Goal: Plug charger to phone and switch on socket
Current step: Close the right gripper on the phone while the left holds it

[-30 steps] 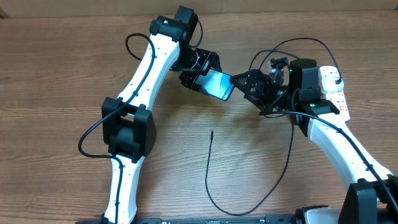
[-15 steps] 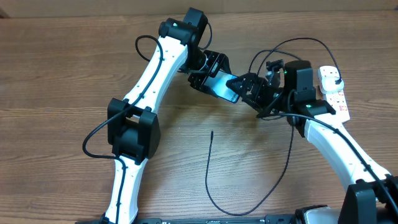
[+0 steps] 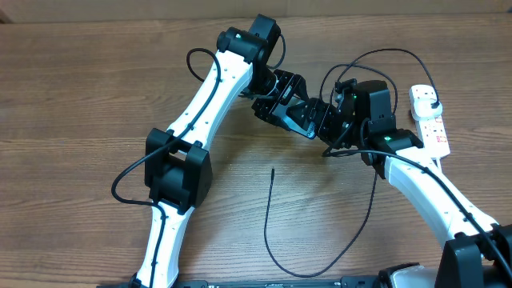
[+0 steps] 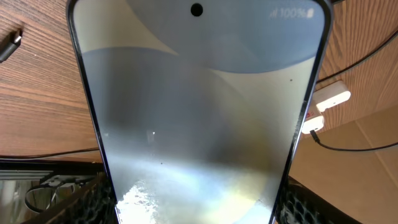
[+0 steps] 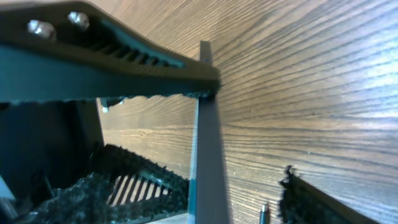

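phone [image 4: 199, 124] centre, socket [image 3: 432, 124] right — charger [image 3: 270, 196] before

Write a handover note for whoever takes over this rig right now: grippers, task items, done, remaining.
Left gripper: shut on the slim cyan-screened smartphone, held above the wooden table.
Right gripper: open, jaws astride the phone's free end, one finger at its edge.
Thin black charger cable: loose on the table, connector tip free, on the near side of the grippers.
White power strip: far right, untouched; switch state unreadable.
Done: phone lifted. Left: connector into phone, socket switched on.
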`<state>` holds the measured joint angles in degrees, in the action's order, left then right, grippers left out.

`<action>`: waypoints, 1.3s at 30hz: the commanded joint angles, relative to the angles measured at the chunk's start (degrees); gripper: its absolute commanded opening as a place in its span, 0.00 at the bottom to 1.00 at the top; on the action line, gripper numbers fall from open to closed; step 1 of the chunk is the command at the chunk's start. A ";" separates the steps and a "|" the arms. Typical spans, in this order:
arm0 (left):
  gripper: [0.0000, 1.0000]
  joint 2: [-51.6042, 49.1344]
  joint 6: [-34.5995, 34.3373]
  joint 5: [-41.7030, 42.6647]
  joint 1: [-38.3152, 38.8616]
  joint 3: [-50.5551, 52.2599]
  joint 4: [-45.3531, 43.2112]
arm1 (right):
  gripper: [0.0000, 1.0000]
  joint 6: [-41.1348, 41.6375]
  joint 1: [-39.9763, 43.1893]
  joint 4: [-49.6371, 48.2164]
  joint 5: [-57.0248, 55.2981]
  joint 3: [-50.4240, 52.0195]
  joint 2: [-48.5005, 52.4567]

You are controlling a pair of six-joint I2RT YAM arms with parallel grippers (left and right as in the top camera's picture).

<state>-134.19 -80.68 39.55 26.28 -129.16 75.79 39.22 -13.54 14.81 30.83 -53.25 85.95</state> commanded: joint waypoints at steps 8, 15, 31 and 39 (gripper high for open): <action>0.04 0.07 -0.76 2.49 0.81 -1.81 0.02 | 0.79 -0.48 -0.28 -0.11 -4.33 -1.46 0.07; 0.04 0.04 -0.79 1.97 1.16 -1.81 -0.02 | 0.73 -0.48 -0.28 -0.11 -4.28 -1.46 0.07; 0.04 0.04 -1.68 -2.47 1.29 -1.81 -0.04 | 0.52 -0.46 -0.28 -0.09 -4.26 -1.46 0.07; 0.04 0.07 -1.70 -2.47 1.62 -1.81 -0.26 | 0.44 -0.48 -0.28 -0.11 -4.28 -1.46 0.07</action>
<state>-134.19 -81.10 36.60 27.35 -129.16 75.59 38.98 -13.54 14.98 26.94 -53.25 85.95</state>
